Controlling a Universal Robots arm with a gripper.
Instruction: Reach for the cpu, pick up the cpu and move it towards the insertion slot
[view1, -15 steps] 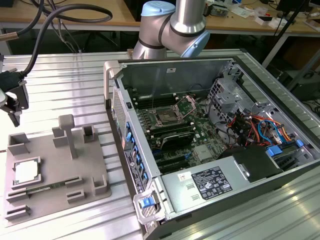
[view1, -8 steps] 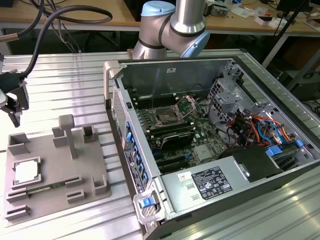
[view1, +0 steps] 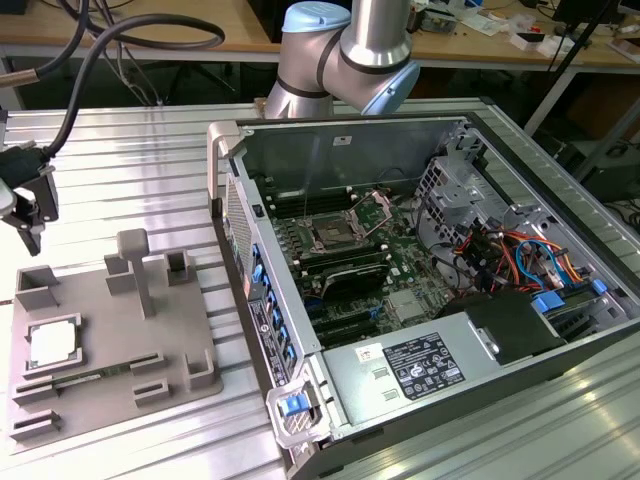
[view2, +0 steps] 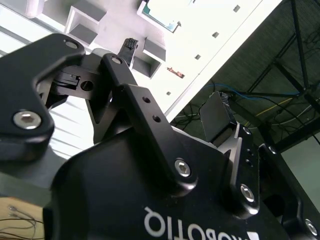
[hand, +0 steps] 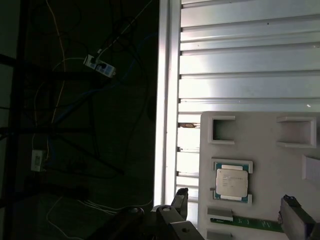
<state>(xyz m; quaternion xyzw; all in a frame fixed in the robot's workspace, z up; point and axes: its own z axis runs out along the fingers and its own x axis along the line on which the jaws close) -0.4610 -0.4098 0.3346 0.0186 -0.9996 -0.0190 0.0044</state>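
Hovering above the edge of the table (view1: 150, 170) at the exterior view's left, the hand (hand: 236, 207) is hanging open and holding nothing. In the first wrist view its 2 fingers (hand: 179, 197) are standing wide apart. The cpu (hand: 231, 182) is showing between them further down, well apart from both.

The cpu (view1: 52, 345) is lying flat, metal top up, in a square recess of the grey tray (view1: 110, 320). The recess is probably there to keep the chip level and in a known spot, so that the open fingers can come down on either side of it. The hand is looking down over the tray, which suits a reach from above, and that reach is not yet finished.

The socket (view1: 330, 237) is sitting well apart from the tray, inside the open computer case (view1: 340, 150) lying on its side. Its frame is looking raised, with the dark centre exposed.

A single upright post is rising from the tray some way from the chip's recess. The near wall of the case (view1: 235, 215) is standing between tray and socket. Coloured wires (view1: 510, 255) are bunching in the case towards the exterior view's right, clear of the socket. A thick black cable (view1: 90, 70) is trailing from the hand.
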